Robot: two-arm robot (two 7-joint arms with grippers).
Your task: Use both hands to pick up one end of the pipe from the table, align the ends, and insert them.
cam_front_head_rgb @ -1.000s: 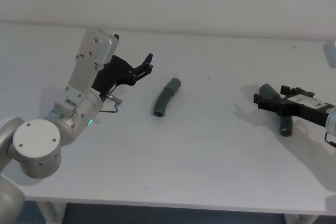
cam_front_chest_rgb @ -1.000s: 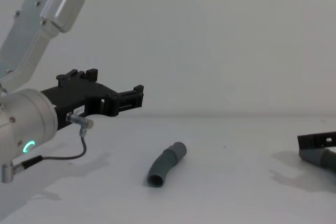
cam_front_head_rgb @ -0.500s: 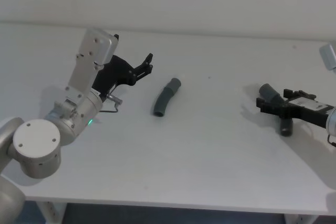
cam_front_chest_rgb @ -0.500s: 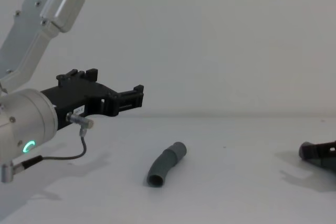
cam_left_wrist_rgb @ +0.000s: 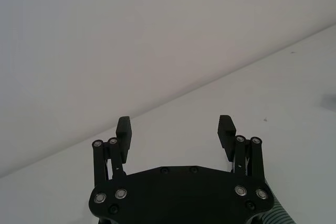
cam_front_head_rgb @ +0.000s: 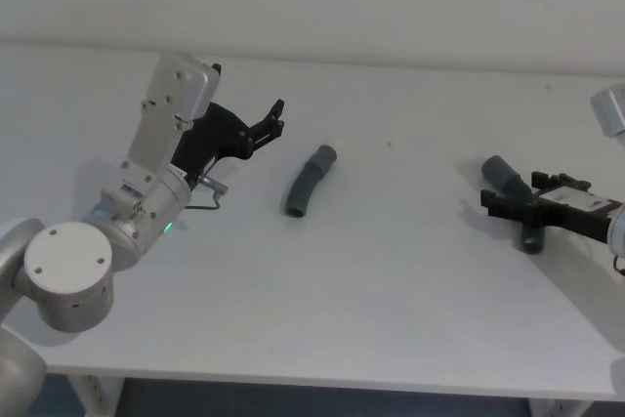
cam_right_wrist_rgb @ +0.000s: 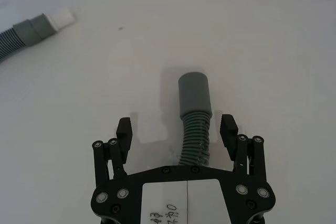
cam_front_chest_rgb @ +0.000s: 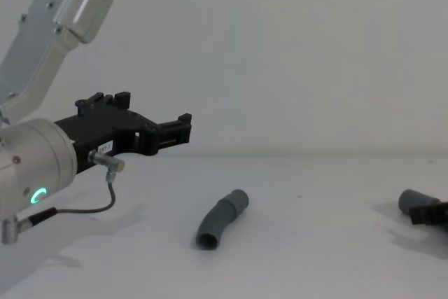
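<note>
Worktop (cam_front_head_rgb: 391, 280): plain white and broad, running the full width in front of the robot.
Left arm (cam_front_head_rgb: 117, 212): silver, reaching in from the robot's left, with a green ring light (cam_front_chest_rgb: 36, 196) glowing at the wrist.
Left tool (cam_front_head_rgb: 276, 116): black, hanging above the worktop to the left of the bent pipe piece (cam_front_head_rgb: 307, 183), fingers spread wide with nothing between them.
Right tool (cam_right_wrist_rgb: 176, 127): black, low over the worktop on the robot's right, fingers wide, one either side of the second pipe piece (cam_right_wrist_rgb: 195, 129), not closed on it.
Bent pipe piece: dark grey, lying near the middle of the worktop between the two tools, touched by neither.
Second pipe piece: ribbed grey body, its smooth collar (cam_right_wrist_rgb: 193, 94) sticking out past the fingertips.
Whitish tip (cam_right_wrist_rgb: 64, 17): on the bent pipe piece's collar end.
</note>
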